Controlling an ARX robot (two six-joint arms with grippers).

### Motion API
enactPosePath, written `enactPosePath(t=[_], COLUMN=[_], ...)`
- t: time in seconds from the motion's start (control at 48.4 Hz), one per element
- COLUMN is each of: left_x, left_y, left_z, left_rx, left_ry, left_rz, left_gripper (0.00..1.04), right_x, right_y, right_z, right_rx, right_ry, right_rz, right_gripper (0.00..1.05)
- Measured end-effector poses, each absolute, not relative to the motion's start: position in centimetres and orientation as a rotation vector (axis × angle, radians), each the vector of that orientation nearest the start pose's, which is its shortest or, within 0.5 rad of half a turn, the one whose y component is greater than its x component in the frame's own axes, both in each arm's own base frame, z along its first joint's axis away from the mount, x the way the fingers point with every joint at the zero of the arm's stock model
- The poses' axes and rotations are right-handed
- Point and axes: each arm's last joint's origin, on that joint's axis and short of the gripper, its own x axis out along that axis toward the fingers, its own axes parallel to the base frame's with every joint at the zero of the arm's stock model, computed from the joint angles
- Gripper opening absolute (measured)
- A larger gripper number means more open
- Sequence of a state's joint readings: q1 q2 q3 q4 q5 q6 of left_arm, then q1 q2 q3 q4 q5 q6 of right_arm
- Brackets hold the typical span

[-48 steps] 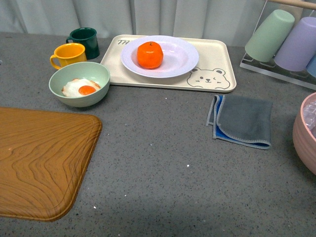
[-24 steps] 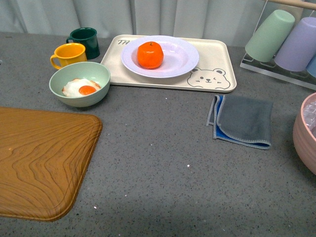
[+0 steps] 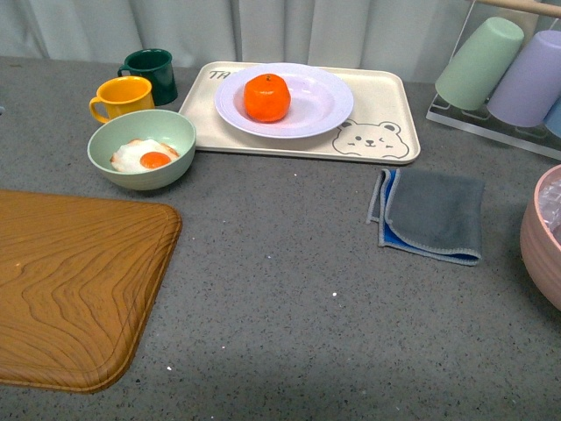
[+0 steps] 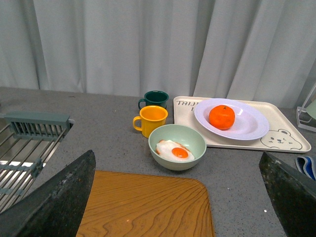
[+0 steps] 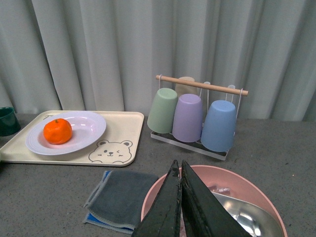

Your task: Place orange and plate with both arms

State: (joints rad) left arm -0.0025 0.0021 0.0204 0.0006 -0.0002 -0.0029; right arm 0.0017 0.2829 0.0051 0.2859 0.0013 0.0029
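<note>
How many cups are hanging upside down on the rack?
4, maybe: on the cup rack, green cup, purple cup, blue cup, plus a pale cup mostly hidden behind them. More could be hidden.

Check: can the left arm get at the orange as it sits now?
Probably yes. The orange sits exposed on the plate, nothing over it; the left gripper is open, though the green bowl and mugs stand just beside the path.

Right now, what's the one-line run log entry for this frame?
orange: on plate | plate: on bear tray | left tool: open, empty | right tool: shut, empty | grasp: not yet started
</note>
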Motion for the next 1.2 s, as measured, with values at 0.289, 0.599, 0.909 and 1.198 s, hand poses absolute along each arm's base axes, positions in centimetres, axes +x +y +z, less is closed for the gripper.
enactPosePath(t=[0.289, 0.599, 0.909, 1.198], left_x=[9.7, 9.7, 9.7, 9.7], left_y=[0.0, 0.0, 0.0, 0.0], left_z=[17.0, 17.0, 17.0, 17.0], left_rx=[-0.003, -0.003, -0.003, -0.003], left_ry=[-0.019, -0.019, -0.019, -0.019], left_rz=[-0.002, -0.002, -0.002, -0.002], left_gripper=[0.98, 0.98, 0.98, 0.98], right_x=[11.1, 10.1, 9.8, 9.8], right_y=[0.0, 0.0, 0.0, 0.0], right_z=[16.8, 16.3, 16.5, 16.5], right_rx=[0.003, 0.002, 0.002, 0.002], right_ry=[-0.009, 0.027, -0.003, -0.003], right_rz=[0.000, 0.003, 0.003, 0.003], right_gripper=[0.01, 0.01, 0.18, 0.84])
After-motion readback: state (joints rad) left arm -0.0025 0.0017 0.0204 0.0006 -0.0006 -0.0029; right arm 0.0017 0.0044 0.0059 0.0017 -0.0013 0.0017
